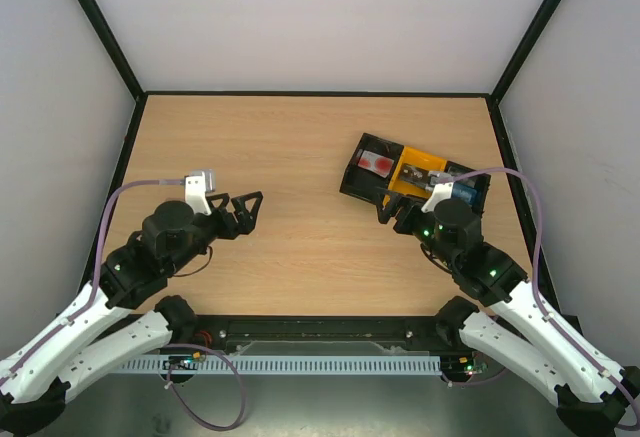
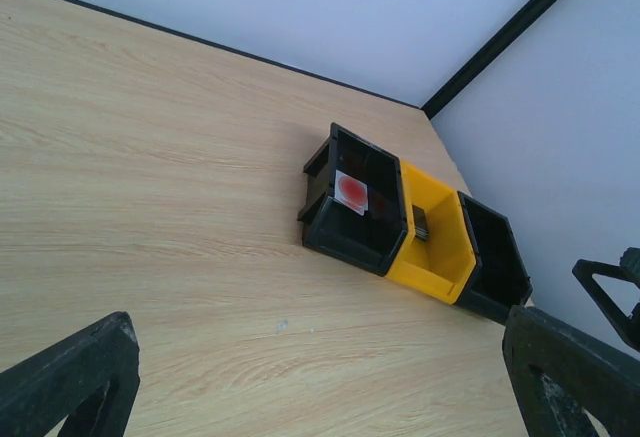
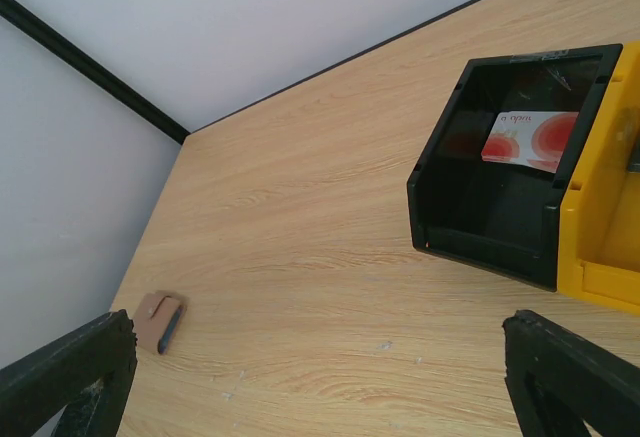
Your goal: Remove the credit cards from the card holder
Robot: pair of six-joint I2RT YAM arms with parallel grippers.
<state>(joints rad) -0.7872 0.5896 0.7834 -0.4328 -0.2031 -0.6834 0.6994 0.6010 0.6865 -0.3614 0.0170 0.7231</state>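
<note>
Nearest the arm bases, your left hand (image 1: 250, 209) hovers over bare desk (image 1: 300, 247), its fingers (image 2: 70, 382) spread wide with nothing between them. Your right hand (image 1: 393, 213) is likewise released and empty, just in front of the black-and-yellow tray (image 2: 345, 244). Off by the left wall, your right wrist view shows a small flat tan piece with a blue-grey edge lying on the desk. It looks like the card holder (image 3: 160, 323), well apart from the tray; you cannot tell whether it lies folded. Farther back, the tray's left black compartment holds a red-and-white card (image 3: 530, 139). The yellow middle compartment holds a grey item (image 2: 421, 223), and the right one a blue item (image 1: 466, 195), partly hidden by your right wrist.
</note>
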